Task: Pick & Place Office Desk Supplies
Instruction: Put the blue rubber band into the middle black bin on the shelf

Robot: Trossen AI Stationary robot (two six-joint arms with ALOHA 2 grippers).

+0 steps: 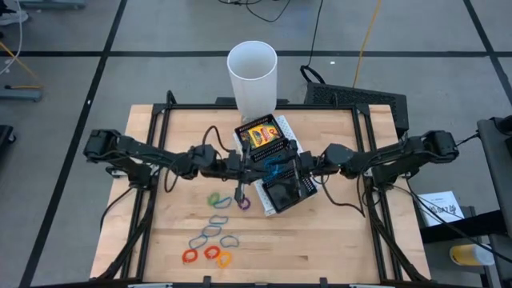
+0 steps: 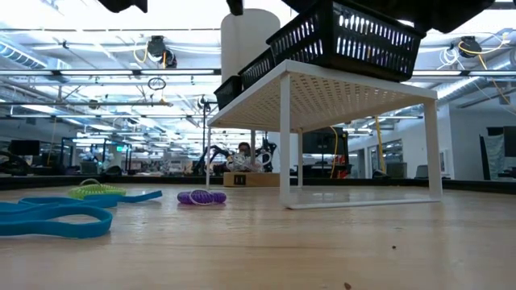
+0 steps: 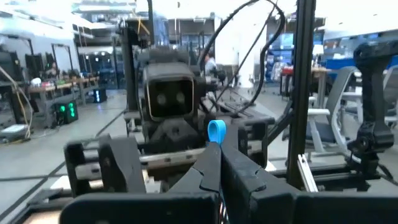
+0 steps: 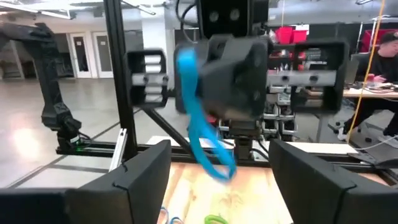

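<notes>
Above the black tray [image 1: 284,190] the two tools meet. The left tool [image 3: 214,158] is clenched on a blue band [image 3: 216,130], which dangles in a long loop facing the right tool [image 4: 217,180], whose fingers are spread and released. A crayon box [image 1: 260,134] lies in the tray's far compartment. More bands [image 1: 210,242] lie scattered on the tabletop [image 1: 336,240], near the tray.
</notes>
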